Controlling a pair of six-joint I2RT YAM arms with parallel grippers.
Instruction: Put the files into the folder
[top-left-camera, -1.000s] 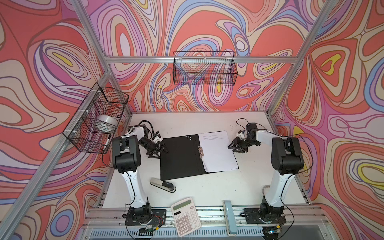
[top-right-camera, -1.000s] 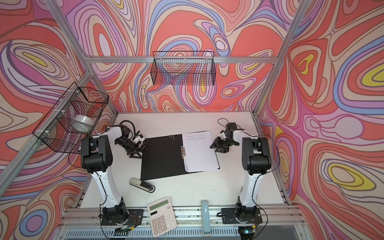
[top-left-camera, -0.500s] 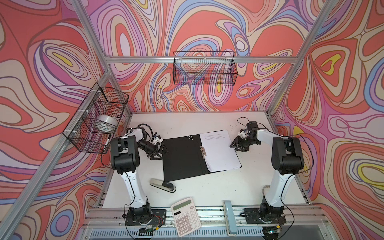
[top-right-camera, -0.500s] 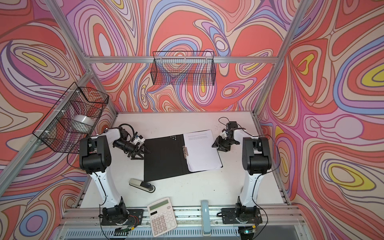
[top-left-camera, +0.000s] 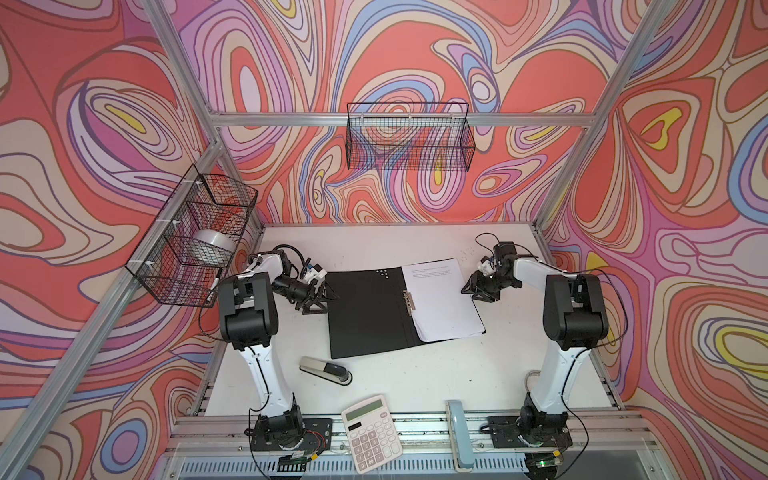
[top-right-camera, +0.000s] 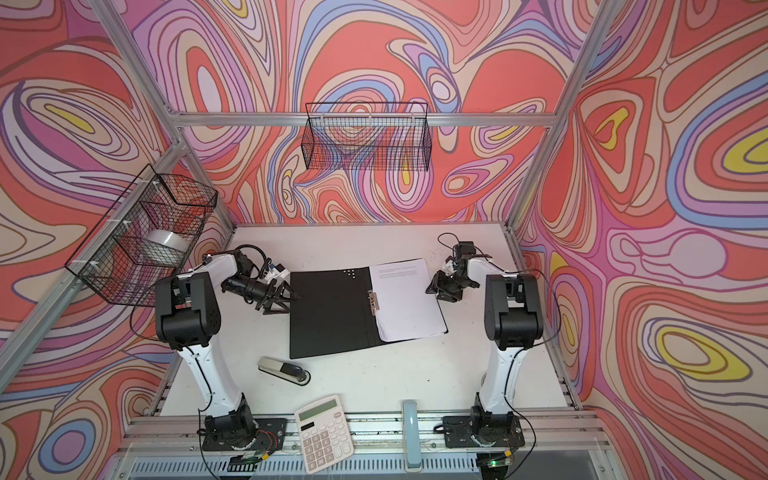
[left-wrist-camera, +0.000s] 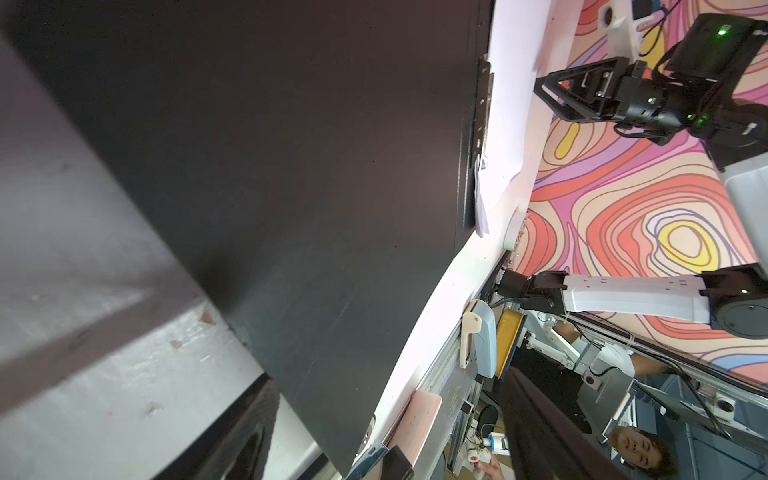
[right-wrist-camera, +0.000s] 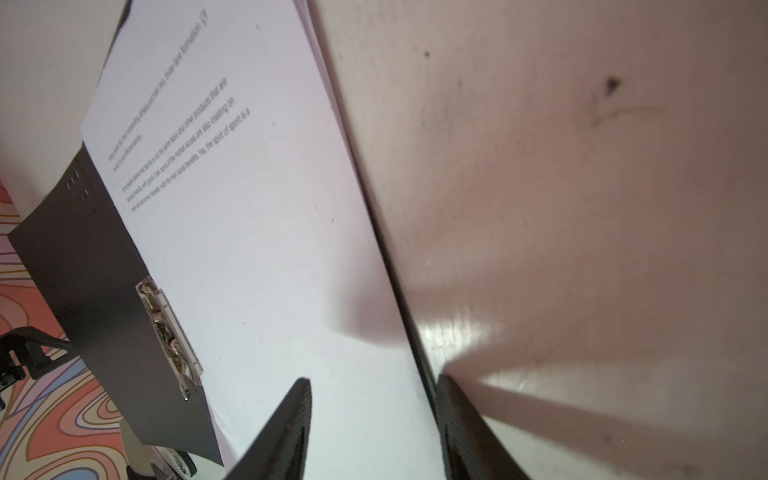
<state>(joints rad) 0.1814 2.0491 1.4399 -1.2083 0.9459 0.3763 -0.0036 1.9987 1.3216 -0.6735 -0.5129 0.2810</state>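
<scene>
The folder (top-left-camera: 365, 316) (top-right-camera: 328, 320) lies open on the white table, black inside up, with a metal clip (top-left-camera: 409, 300) at its spine. The files (top-left-camera: 440, 299) (top-right-camera: 405, 299) lie as a white stack on its right half, top sheet printed with small text (right-wrist-camera: 249, 208). My left gripper (top-left-camera: 330, 297) (top-right-camera: 291, 298) stands open at the folder's left edge; the left wrist view is filled by the black cover (left-wrist-camera: 311, 166). My right gripper (top-left-camera: 467, 291) (right-wrist-camera: 374, 380) is open, one finger over the files and the other beyond their right edge, gripping nothing.
A stapler (top-left-camera: 326, 371) lies in front of the folder. A calculator (top-left-camera: 372, 432) and a pale blue tool (top-left-camera: 457, 436) sit on the front rail. Wire baskets hang on the left wall, holding a tape roll (top-left-camera: 210, 249), and on the back wall (top-left-camera: 409, 141).
The folder with the files has slid and turned a little to the right. My left gripper has followed to its left edge; my right gripper has shifted slightly right.
</scene>
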